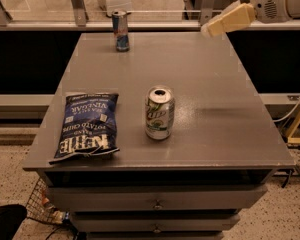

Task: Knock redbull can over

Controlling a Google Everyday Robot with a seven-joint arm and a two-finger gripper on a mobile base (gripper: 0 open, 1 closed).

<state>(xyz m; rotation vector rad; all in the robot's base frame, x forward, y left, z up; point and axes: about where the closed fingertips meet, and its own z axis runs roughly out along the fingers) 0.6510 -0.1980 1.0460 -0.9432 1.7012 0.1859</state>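
The redbull can [121, 30] stands upright at the far left of the grey table [210, 84], slim, blue and silver with a silver top. My gripper [210, 29] is at the far right of the table, above its back edge, on a white arm that comes in from the upper right. It points left toward the can and is well apart from it, with about a can's height several times over between them.
A wider white-and-green soda can [159, 112] stands upright in the middle of the table. A blue chips bag [86, 126] lies flat at the front left. A rail with posts [77, 4] runs behind the table. Drawers [157, 203] are below.
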